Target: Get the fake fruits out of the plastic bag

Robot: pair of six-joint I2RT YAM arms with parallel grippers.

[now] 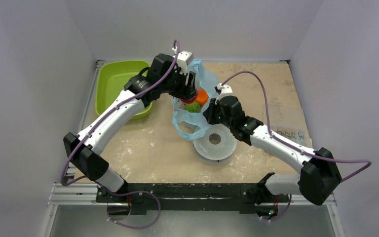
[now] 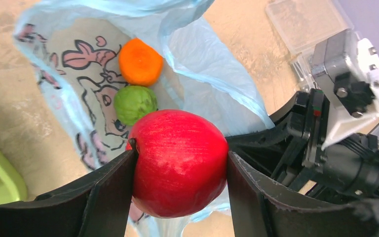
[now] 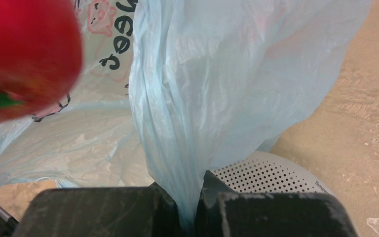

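Here the left gripper (image 2: 180,154) clamps the red fruit (image 2: 177,165) over the bag (image 2: 212,54) holding the orange fruit (image 2: 139,61) and green fruit (image 2: 135,103), the right gripper (image 3: 190,200) pinches its film, and its dark lettering is partly readable.

Plain pale grey walls (image 1: 29,74) closed in a tan tabletop (image 1: 148,153) (its surface scuffed with whitish patches) on three sides under soft, even light, with silver metal rails (image 1: 74,194) running along the near edge.

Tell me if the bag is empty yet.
Not empty: an orange fruit and a green fruit lie inside the bag; the left gripper holds a red fruit.
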